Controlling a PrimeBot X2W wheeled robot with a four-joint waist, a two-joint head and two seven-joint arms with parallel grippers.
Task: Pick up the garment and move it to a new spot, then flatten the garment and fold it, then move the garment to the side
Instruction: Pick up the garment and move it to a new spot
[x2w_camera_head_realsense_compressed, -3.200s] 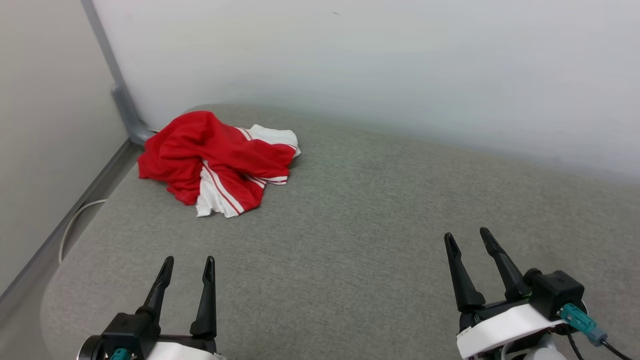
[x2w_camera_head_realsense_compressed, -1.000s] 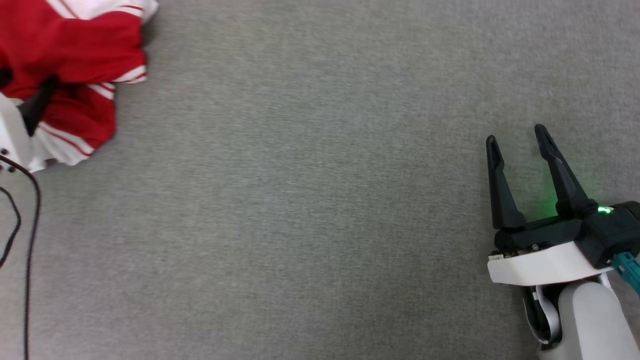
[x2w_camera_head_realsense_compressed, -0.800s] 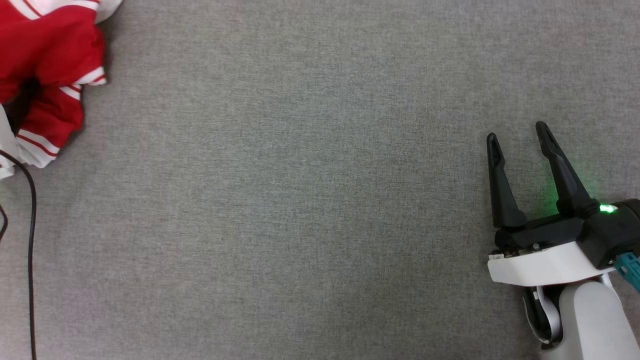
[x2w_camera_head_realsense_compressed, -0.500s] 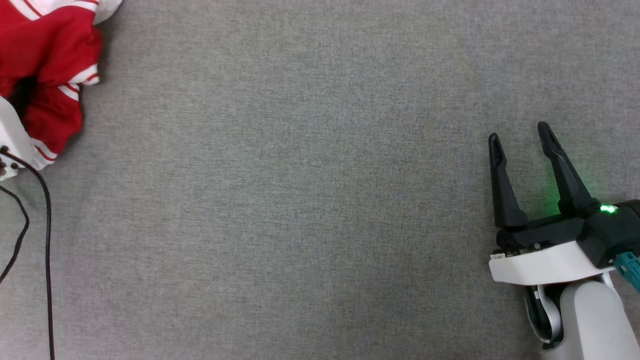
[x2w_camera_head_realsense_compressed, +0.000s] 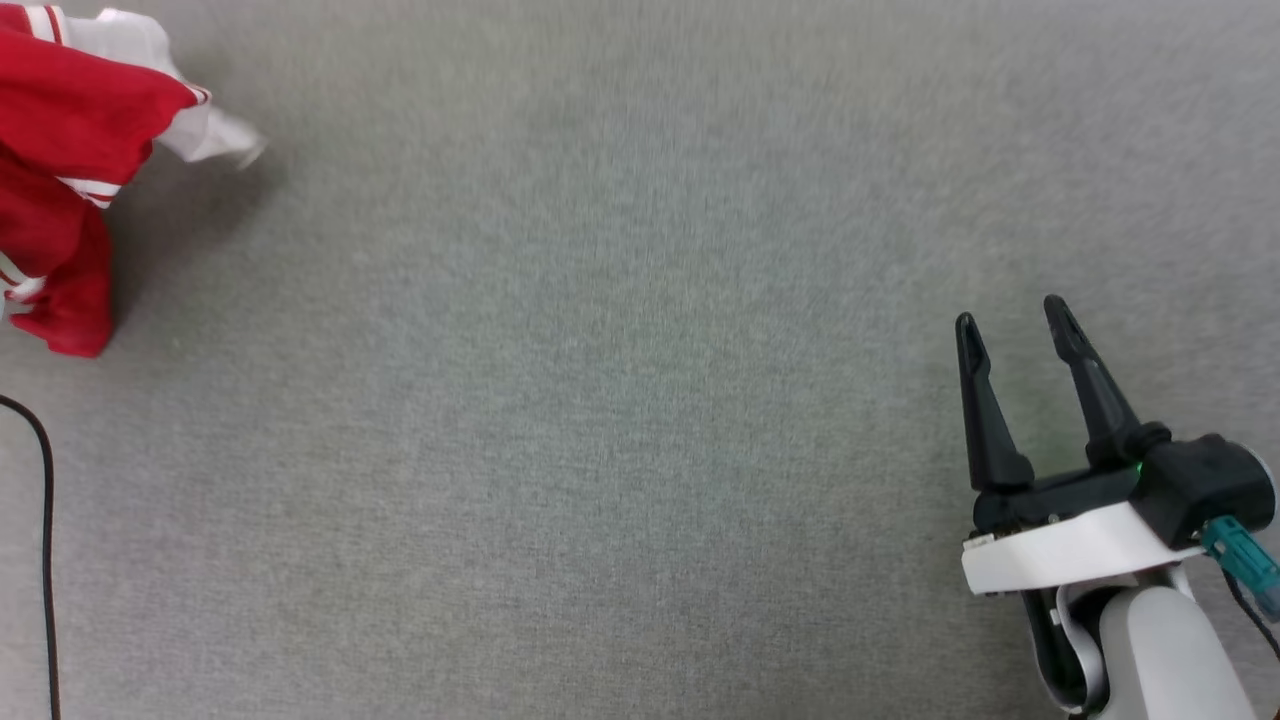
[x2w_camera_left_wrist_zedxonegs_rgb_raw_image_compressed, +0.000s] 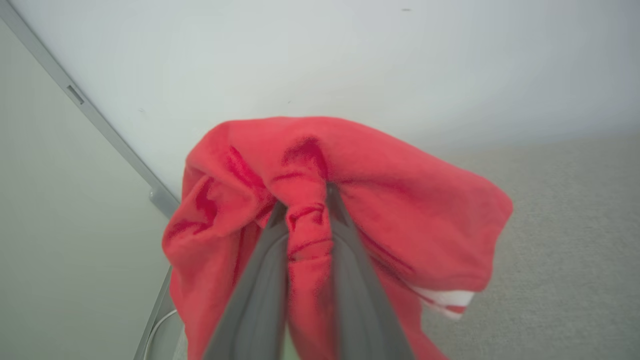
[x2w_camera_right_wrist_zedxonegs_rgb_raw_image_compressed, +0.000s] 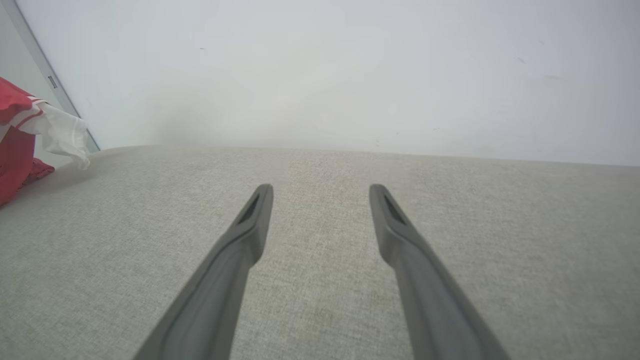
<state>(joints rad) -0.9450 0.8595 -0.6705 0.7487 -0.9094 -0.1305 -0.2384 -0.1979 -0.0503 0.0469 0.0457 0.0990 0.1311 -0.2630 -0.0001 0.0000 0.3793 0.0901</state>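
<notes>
One big pale wall (x2w_camera_right_wrist_zedxonegs_rgb_raw_image_compressed: 350, 65) stands behind the desk (x2w_camera_head_realsense_compressed: 600, 400). A grey strip (x2w_camera_left_wrist_zedxonegs_rgb_raw_image_compressed: 100, 120) runs down the wall above the desk's far left corner. The desk has a grey cloth top, and most of the top is bare.

Next comes the garment (x2w_camera_head_realsense_compressed: 60, 110). It is red with white parts and thin red and white stripes. It is bunched up at the far left side of the desk. A white sleeve (x2w_camera_right_wrist_zedxonegs_rgb_raw_image_compressed: 60, 132) sticks out from it toward the middle of the desk. A dark shadow lies on the desk just beside the red cloth.

The right hand (x2w_camera_head_realsense_compressed: 1008, 312) hangs over the near right part of the desk. Its two long dark fingers (x2w_camera_right_wrist_zedxonegs_rgb_raw_image_compressed: 240, 240) stand wide apart and point toward the wall end of the desk. It holds nothing, and you can see the grey desk top between the fingers. It is well apart from the garment.

The left hand (x2w_camera_left_wrist_zedxonegs_rgb_raw_image_compressed: 305, 200) is at the far left side of the desk. Its two fingers (x2w_camera_left_wrist_zedxonegs_rgb_raw_image_compressed: 260, 290) are squeezed close together on a fold of the garment. The red cloth (x2w_camera_left_wrist_zedxonegs_rgb_raw_image_compressed: 400, 200) drapes over and around the finger tips and hangs down on both sides.

A thin black cable (x2w_camera_head_realsense_compressed: 45, 500) runs along the near left edge of the desk.
</notes>
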